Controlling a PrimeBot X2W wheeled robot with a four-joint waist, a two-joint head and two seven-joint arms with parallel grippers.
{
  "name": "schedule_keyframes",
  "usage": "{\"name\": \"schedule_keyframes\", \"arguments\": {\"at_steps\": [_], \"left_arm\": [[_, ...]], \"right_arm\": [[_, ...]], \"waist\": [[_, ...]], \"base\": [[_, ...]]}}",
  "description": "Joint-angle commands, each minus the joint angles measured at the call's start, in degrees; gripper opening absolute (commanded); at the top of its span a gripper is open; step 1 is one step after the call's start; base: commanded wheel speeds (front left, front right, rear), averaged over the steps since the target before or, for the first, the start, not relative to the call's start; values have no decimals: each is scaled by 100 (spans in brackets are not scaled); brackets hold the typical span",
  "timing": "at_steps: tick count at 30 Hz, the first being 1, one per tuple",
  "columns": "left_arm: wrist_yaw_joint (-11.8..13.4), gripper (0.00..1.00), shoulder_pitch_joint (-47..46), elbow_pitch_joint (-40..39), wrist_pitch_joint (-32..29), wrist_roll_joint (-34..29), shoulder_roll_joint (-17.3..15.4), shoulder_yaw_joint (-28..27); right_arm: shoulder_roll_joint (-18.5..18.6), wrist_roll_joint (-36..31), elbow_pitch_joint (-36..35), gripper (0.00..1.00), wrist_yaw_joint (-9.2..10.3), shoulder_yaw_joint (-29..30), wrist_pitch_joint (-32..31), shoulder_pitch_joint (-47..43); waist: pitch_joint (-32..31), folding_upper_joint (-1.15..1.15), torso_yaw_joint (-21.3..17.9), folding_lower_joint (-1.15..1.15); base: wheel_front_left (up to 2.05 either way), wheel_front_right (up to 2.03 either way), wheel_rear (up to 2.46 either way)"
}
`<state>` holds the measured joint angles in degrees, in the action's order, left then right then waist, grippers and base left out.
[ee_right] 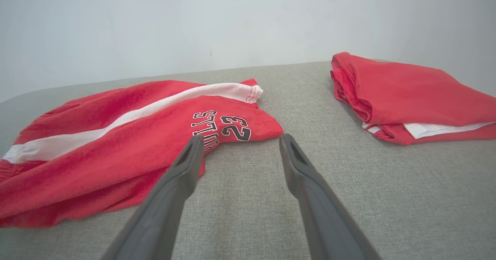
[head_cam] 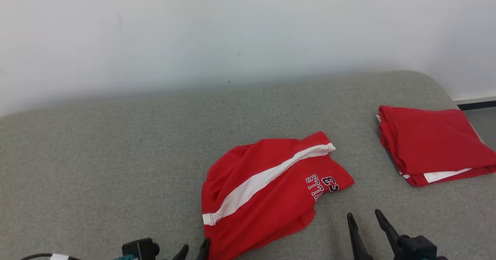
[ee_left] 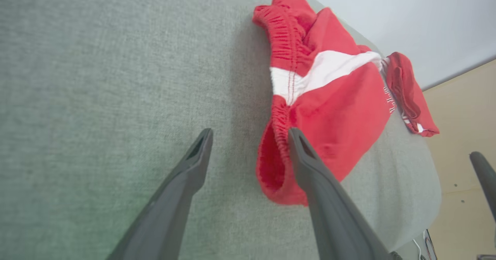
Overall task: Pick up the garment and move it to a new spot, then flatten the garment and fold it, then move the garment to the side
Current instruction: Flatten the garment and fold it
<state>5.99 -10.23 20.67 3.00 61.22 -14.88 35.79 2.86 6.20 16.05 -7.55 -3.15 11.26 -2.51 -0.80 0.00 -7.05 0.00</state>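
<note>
Item 1, red shorts (head_cam: 271, 205): 1 loose, rumpled garment lying near the front middle of the grey upholstered surface (head_cam: 116, 167), not held by either gripper. A white stripe (head_cam: 263, 178) runs diagonally along its upper face; the gathered elastic waistband (ee_left: 285, 58) lies at the robot's left end, and the leg hem at the right end bears dark lettering with the number 23 (ee_right: 224, 126). Item 2, folded red garment (head_cam: 430, 143): a neat stack with a white layer showing at its front edge, resting on the same surface to the robot's right, well apart from the shorts. Item 3, left gripper (head_cam: 195, 246): low at the front edge of the head view, just beside the waistband end of the shorts; its 2 fingers are spread wide with nothing between them. In the left wrist view 1 finger crosses in front of the waistband opening, and contact cannot be told. Item 4, right gripper (head_cam: 364, 214): fingers likewise parted and empty, above bare upholstery just in front of the lettered hem, between the shorts and the folded stack. Item 5, pale wall (head_cam: 232, 27): plain, directly behind the surface.
</note>
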Motion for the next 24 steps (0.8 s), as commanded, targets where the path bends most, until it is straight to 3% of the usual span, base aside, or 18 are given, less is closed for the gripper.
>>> {"name": "schedule_keyframes", "arguments": {"at_steps": [1,11,18,24], "left_arm": [[-68,100,137,-56,-122,134,-102,2],[-324,100,-251,-498,-777,110,-670,44],[-508,100,-942,53,-1454,165,-509,289],[-550,100,-1293,598,-1625,222,-305,318]], "right_arm": [[5,-65,-49,100,14,3,-22,2],[140,-341,-505,100,14,120,-275,187],[294,-304,-715,100,14,-115,-480,473],[255,-219,-643,100,13,-302,-467,510]], "waist": [[-32,0,14,0],[-50,0,160,0],[28,0,93,0],[98,0,-9,0]], "base": [[0,0,0],[0,0,0],[0,0,0],[0,0,0]]}}
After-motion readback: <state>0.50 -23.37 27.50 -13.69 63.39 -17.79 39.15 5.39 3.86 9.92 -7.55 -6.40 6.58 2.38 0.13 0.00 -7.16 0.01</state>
